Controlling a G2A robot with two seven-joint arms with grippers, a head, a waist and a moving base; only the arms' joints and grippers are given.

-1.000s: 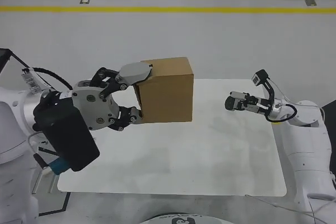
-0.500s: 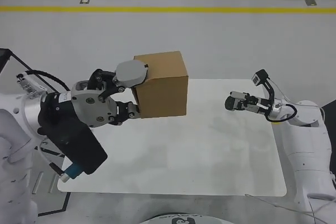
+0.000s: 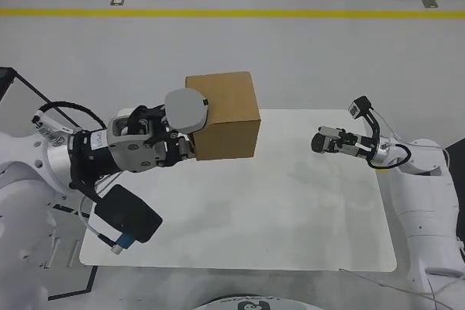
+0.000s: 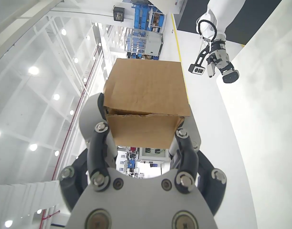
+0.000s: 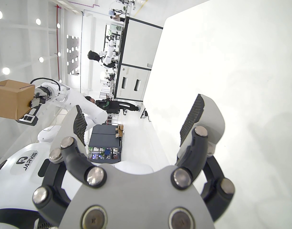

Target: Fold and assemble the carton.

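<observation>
Brown carton is clamped at its left end in the left gripper and held aloft over the desk's far edge, probably to expose its flaps. Right gripper is spread wide, empty, well apart at the right edge.

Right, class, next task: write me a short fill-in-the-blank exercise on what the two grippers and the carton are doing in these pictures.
1. The left gripper is ____ on the carton.
2. The right gripper has its jaws ____ and holds nothing.
3. The right gripper hovers over a ____ table.

Missing words: shut; open; white.
</observation>
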